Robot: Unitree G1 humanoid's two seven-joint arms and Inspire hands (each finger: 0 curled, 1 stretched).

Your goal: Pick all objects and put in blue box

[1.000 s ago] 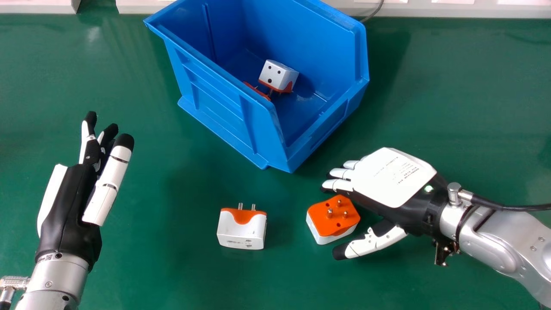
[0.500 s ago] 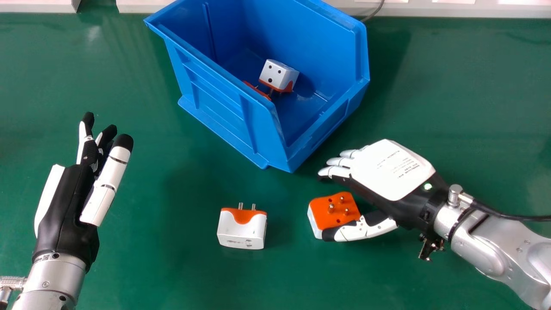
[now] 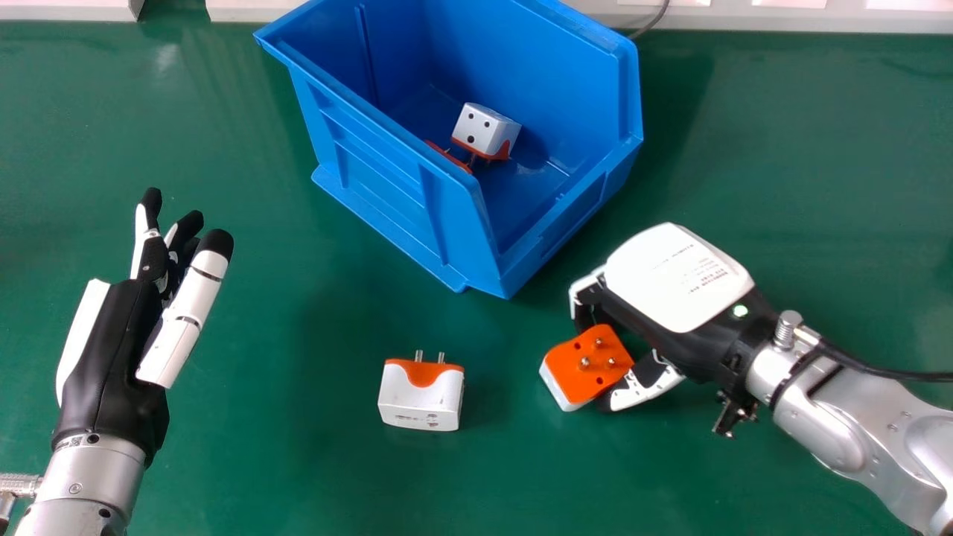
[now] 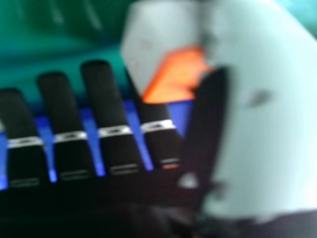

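In the head view my right hand (image 3: pixel 674 279) is curled on an orange-and-white plug adapter (image 3: pixel 587 366), which sits tilted between fingers and thumb, orange pin face up. From the right hand view, the adapter (image 4: pixel 161 44) lies between the fingertips and thumb of my right hand (image 4: pixel 111 111). A second adapter (image 3: pixel 421 396) stands on the green table left of it, pins pointing away. The blue box (image 3: pixel 394 179) holds a white-and-orange adapter (image 3: pixel 485 132) and another orange piece (image 3: pixel 449 157), partly hidden by the wall. My left hand (image 3: pixel 112 350) is open above the table at the left.
The green table (image 3: pixel 804 171) spreads around the box. A pale ledge (image 3: pixel 744 16) runs along its far edge, with a grey cable (image 3: pixel 653 22) behind the box. A black cable (image 3: pixel 886 370) trails from my right wrist.
My right hand's fingers have curled down and its thumb has moved in against the adapter, which has turned and shifted slightly. The left hand has drifted only a little.
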